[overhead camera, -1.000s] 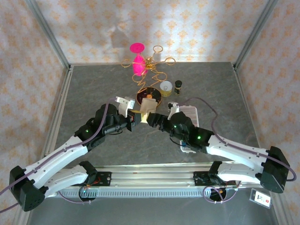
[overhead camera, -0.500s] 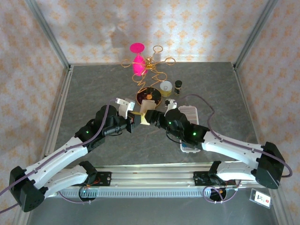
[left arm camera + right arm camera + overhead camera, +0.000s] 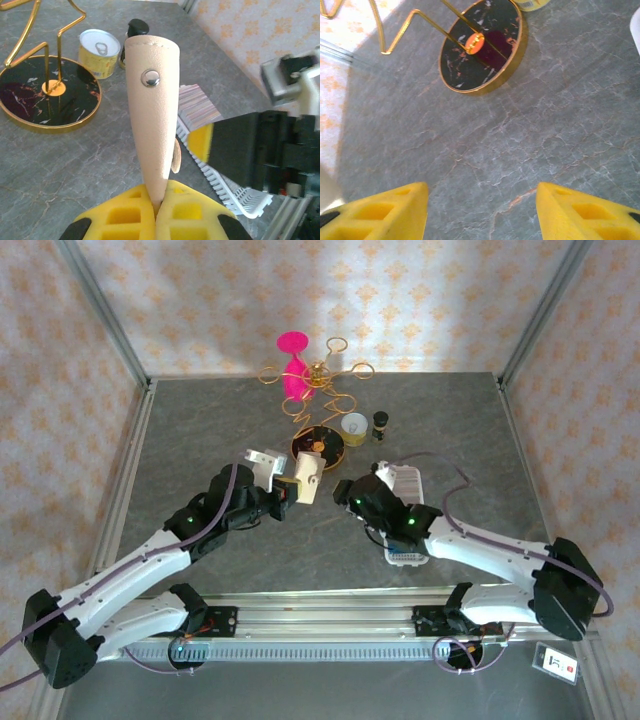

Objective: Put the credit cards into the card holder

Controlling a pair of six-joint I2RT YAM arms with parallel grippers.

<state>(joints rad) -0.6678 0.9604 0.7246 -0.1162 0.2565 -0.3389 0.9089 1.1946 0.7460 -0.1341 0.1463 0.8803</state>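
Nearest to us, at the table's [image 3: 200,430] front edge, both arm bases sit side by side, and the two arms reach inward toward the middle.

The left gripper [image 3: 157,202] has its yellow fingers [image 3: 125,216] pressed together on one edge of the card holder [image 3: 152,115]. The cream-beige holder is folded shut and sticks out past the fingertips, above the grey marbled table. A silver snap stud shows near its far end, and a small tab hangs off its right edge.

Just to the right of the holder we see the right gripper [image 3: 482,202]. Its two yellow fingers stand apart with nothing between them, only bare tabletop below. From the left wrist camera, one of those fingers sits close beside the holder without touching it.

Under and beyond the right arm lies a long white ridged tray [image 3: 410,483], flat on the table. At its far end rests a pale striped stack [image 3: 197,102], pink and violet; we cannot tell what it is.

Farther back, near the table's centre, a gold-rimmed round black base [image 3: 482,45] carries a gold wire stand [image 3: 318,380]. Right of the base stand a small yellow can [image 3: 99,52] with a pull-tab lid, upright, and just beyond it a small dark bottle [image 3: 135,27].

Behind the stand, a bright pink hourglass-shaped object [image 3: 293,365] sits by the back wall.
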